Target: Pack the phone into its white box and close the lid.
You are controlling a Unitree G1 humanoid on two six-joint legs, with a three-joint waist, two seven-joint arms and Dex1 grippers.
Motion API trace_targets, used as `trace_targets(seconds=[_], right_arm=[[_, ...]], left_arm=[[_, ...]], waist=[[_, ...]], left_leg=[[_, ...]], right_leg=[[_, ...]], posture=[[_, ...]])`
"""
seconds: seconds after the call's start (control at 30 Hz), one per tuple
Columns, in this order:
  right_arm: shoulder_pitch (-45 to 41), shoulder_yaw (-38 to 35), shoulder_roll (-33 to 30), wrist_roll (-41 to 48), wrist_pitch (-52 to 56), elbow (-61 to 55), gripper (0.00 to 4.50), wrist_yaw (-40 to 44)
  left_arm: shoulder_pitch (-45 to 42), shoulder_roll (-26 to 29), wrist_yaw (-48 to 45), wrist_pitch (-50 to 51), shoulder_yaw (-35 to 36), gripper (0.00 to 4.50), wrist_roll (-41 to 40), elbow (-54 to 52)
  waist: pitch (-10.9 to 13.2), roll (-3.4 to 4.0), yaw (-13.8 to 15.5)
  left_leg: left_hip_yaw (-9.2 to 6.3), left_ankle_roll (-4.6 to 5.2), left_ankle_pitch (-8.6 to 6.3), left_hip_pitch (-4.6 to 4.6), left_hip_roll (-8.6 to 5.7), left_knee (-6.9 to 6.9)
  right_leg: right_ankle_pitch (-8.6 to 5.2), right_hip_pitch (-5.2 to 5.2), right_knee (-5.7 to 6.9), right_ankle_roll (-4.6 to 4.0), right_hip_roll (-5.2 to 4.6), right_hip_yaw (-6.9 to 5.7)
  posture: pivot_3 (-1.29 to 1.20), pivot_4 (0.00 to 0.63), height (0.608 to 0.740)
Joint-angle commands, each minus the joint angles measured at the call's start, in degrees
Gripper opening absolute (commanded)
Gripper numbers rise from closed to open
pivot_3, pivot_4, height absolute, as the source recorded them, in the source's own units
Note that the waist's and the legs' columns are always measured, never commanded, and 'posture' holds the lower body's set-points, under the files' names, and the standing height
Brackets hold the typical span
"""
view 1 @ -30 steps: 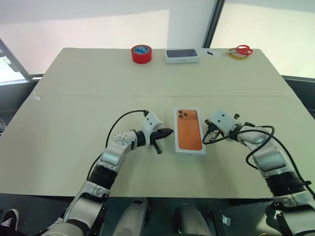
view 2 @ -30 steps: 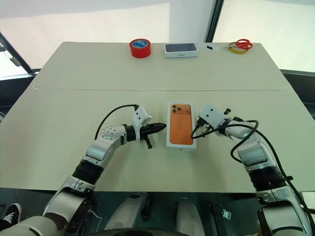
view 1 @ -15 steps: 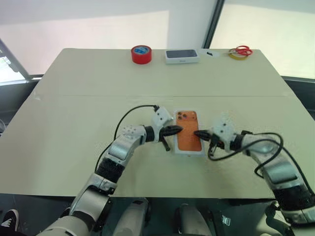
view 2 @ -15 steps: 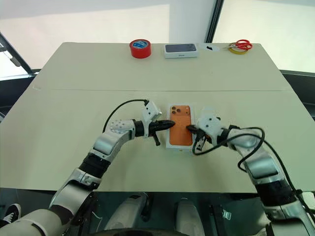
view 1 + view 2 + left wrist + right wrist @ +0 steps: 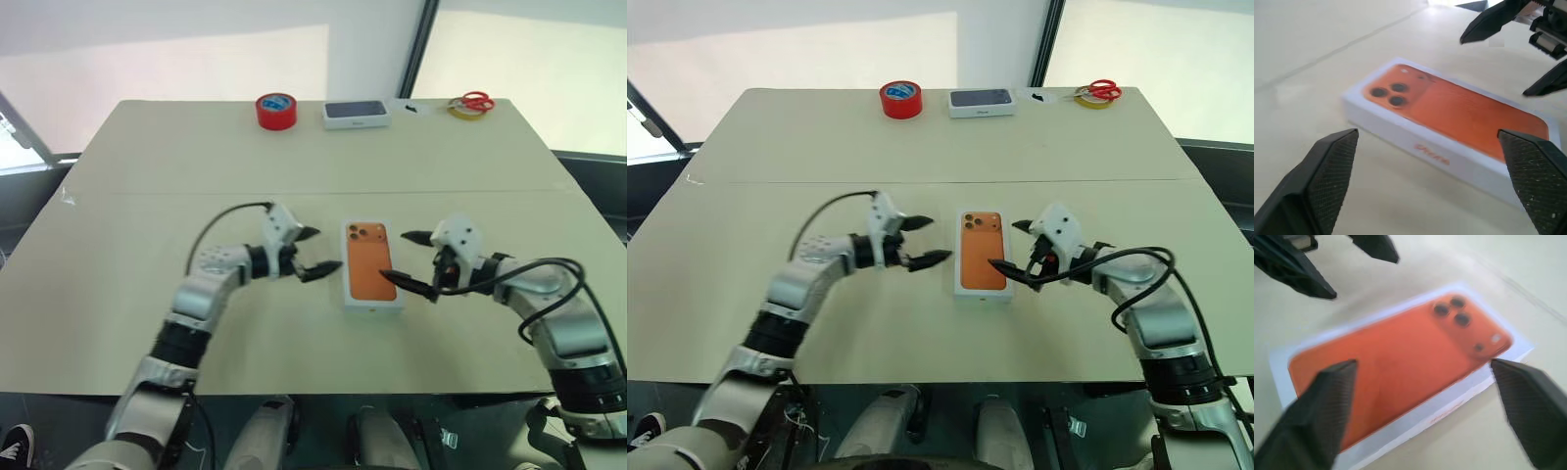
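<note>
The white box [image 5: 373, 301] lies closed in the middle of the table. The lid [image 5: 370, 264] sits on it, its orange phone picture facing up. The phone itself is hidden. My left gripper [image 5: 326, 251] hangs just left of the box, open, with nothing between its fingers [image 5: 1327, 171]. My right gripper [image 5: 394, 256] is open at the box's right edge, its lower fingertip over the lid's rim. In the left wrist view the lid [image 5: 1449, 117] lies ahead with the right gripper [image 5: 1493, 66] beyond it. In the right wrist view the left gripper [image 5: 1364, 278] shows past the lid [image 5: 1396, 357].
At the table's far edge stand a red tape roll [image 5: 275, 110], a white box with a dark phone picture [image 5: 356, 114], and red-handled scissors on a yellow tape ring [image 5: 470, 103]. A seam [image 5: 147, 192] crosses the table behind the box.
Half a second ago both grippers were shut with their tips on the lid. Now they have drawn back to either side, lifted a little, and opened. The box has stayed put.
</note>
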Motion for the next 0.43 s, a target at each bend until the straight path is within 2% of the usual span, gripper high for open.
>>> trace_targets(seconds=[0.03, 0.17, 0.23, 0.43], right_arm=[[1.3, -7.2, -2.9, 8.1, 1.8, -4.1, 4.44, 4.7], [6.3, -8.8, -8.0, 4.0, -5.3, -1.3, 4.44, 9.2], [7.8, -9.8, -9.3, 4.1, -5.4, -0.3, 4.44, 9.7], [9.5, -10.8, -10.8, 3.6, -7.1, 1.1, 4.44, 10.0]], left_arm=[[2.4, 5.5, -3.2, 2.8, 6.7, 4.50, -6.0, -5.8], [7.3, 12.3, -5.1, 2.9, 11.5, 4.50, -7.4, -7.1], [10.3, 15.4, -5.3, 4.1, 13.4, 4.50, -8.0, -8.2], [15.6, 19.4, -4.0, 6.5, 16.3, 4.50, -9.3, -12.3]], waist=[[0.0, 0.01, 0.0], [0.0, 0.00, 0.1], [0.0, 0.00, -0.1], [0.1, 0.09, -0.1]], left_leg=[[-0.01, 0.00, 0.00, -0.01, 0.00, 0.00], [0.00, 0.01, -0.03, 0.02, -0.01, -0.01], [0.00, 0.01, -0.03, 0.02, -0.01, -0.01], [0.03, 0.01, -0.05, 0.01, 0.02, -0.05]], right_leg=[[0.00, 0.00, 0.00, 0.00, 0.00, 0.00], [-0.10, 0.04, -0.04, -0.18, -0.04, 0.01], [-0.11, 0.04, -0.06, -0.20, -0.04, 0.02], [-0.15, 0.01, -0.07, -0.27, -0.06, 0.08]], posture=[[0.00, 0.150, 0.740], [0.00, 0.150, 0.740], [0.00, 0.150, 0.740], [0.00, 0.150, 0.740]])
